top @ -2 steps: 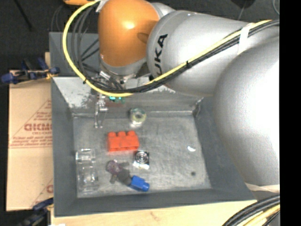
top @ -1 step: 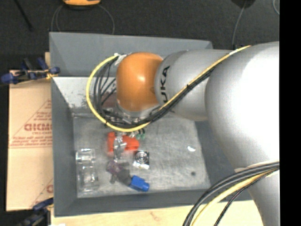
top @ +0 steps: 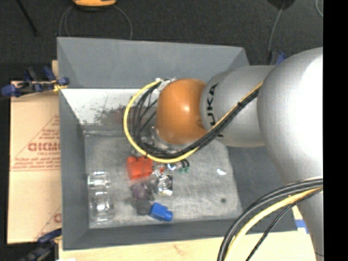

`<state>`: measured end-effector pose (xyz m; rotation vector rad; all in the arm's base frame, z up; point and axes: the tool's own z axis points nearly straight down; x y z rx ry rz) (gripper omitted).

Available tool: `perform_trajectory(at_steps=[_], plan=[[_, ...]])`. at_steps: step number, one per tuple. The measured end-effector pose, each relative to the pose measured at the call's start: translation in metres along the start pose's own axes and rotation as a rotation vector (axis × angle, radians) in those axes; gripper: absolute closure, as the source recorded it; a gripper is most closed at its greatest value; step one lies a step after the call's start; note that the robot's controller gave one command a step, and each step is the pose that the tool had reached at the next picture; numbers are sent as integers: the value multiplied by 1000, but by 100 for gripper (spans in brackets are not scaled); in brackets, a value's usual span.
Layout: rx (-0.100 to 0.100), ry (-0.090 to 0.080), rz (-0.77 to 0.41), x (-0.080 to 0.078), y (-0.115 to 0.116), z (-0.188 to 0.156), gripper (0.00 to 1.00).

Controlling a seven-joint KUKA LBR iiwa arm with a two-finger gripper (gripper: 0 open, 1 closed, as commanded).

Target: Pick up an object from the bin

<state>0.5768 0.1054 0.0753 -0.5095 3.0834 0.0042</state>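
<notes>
Nearest the front wall of the grey bin (top: pixel 152 64), a blue cylinder-like piece (top: pixel 161 212); to its left, well apart, a clear plastic box (top: pixel 99 196). Just behind the blue piece, a dark grey lump (top: pixel 140 197); farther back, the gripper (top: pixel 162 182), low in mid-bin, opening impossible to tell. Just behind the lump, an orange-red block (top: pixel 139 167). Off right, a small white scrap (top: pixel 221 172). Above, an orange wrist cover (top: pixel 176 110) looped by a yellow cable (top: pixel 128 125); "KUKA" lettered on the silver arm (top: pixel 239 107), reaching in from the right.
</notes>
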Motion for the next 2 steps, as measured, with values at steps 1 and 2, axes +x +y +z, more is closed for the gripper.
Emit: perform_trajectory(at_steps=[1, 2], plan=[[-1, -8, 3, -3, 1, -3, 100], [3, 4, 27, -12, 12, -136, 100]])
